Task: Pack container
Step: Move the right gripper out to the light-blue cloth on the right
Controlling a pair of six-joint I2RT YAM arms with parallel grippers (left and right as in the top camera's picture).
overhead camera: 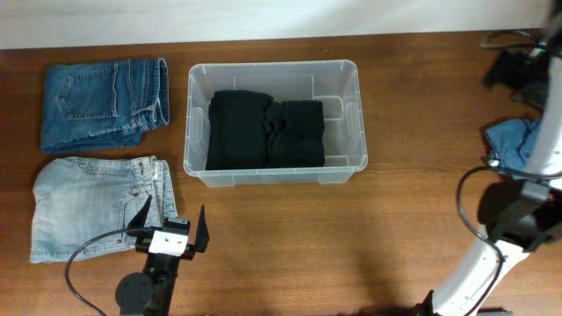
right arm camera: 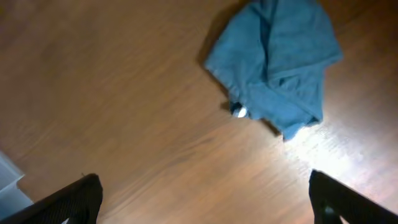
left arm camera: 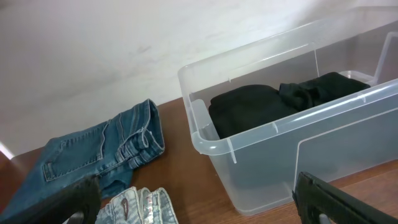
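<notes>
The clear plastic container [overhead camera: 198,168] stands at the table's middle back. Folded black clothing [overhead camera: 265,132] lies inside it. My left gripper [overhead camera: 171,226] is open and empty, raised well above the table at the front left, just right of folded light blue jeans [overhead camera: 88,206]. In the left wrist view the container [left arm camera: 214,146] is ahead to the right, and the open left gripper [left arm camera: 199,208] frames part of the light blue jeans and the container's near corner. My right gripper [right arm camera: 205,199] is open and empty over bare table, with a crumpled blue garment [right arm camera: 277,62] beyond it.
Folded dark blue jeans [overhead camera: 101,104] lie at the back left and also show in the left wrist view [left arm camera: 93,155]. The blue garment [overhead camera: 514,140] lies at the far right, beside the right arm. A white wall runs behind the table.
</notes>
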